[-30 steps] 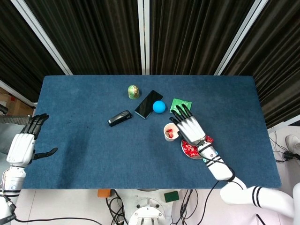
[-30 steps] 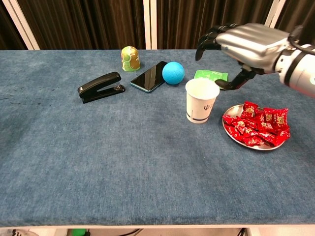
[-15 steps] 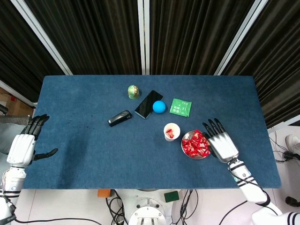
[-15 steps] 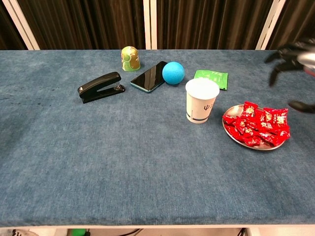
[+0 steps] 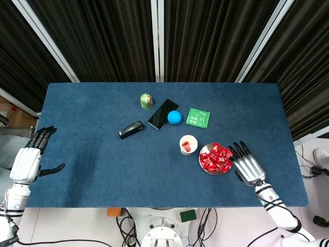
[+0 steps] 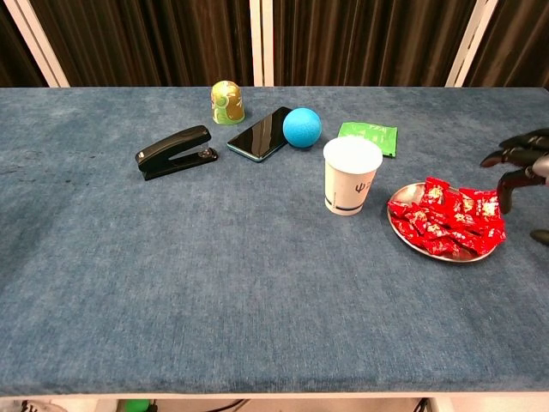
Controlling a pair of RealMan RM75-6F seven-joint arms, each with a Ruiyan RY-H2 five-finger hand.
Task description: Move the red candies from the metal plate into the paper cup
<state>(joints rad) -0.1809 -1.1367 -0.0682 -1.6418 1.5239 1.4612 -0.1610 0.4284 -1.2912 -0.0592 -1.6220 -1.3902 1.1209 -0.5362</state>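
Red candies (image 5: 216, 158) (image 6: 448, 225) lie heaped on the metal plate (image 5: 203, 167) (image 6: 401, 231) near the table's front right. The white paper cup (image 5: 187, 144) (image 6: 351, 175) stands just left of the plate, with a red candy showing inside it in the head view. My right hand (image 5: 247, 164) (image 6: 523, 167) hovers open just right of the plate, fingers spread, holding nothing. My left hand (image 5: 28, 159) hangs open off the table's left edge, far from everything.
At the back of the blue table (image 5: 92, 164) lie a black stapler (image 5: 131, 129) (image 6: 174, 151), a dark phone (image 5: 163, 114) (image 6: 260, 133), a blue ball (image 5: 174, 117) (image 6: 302, 127), a green packet (image 5: 198, 118) (image 6: 368, 134) and a small green-yellow cup (image 5: 146, 100) (image 6: 226, 102).
My right hand has swung from above the cup and plate to the right of the plate, and has sunk lower there. The left hand has barely moved.
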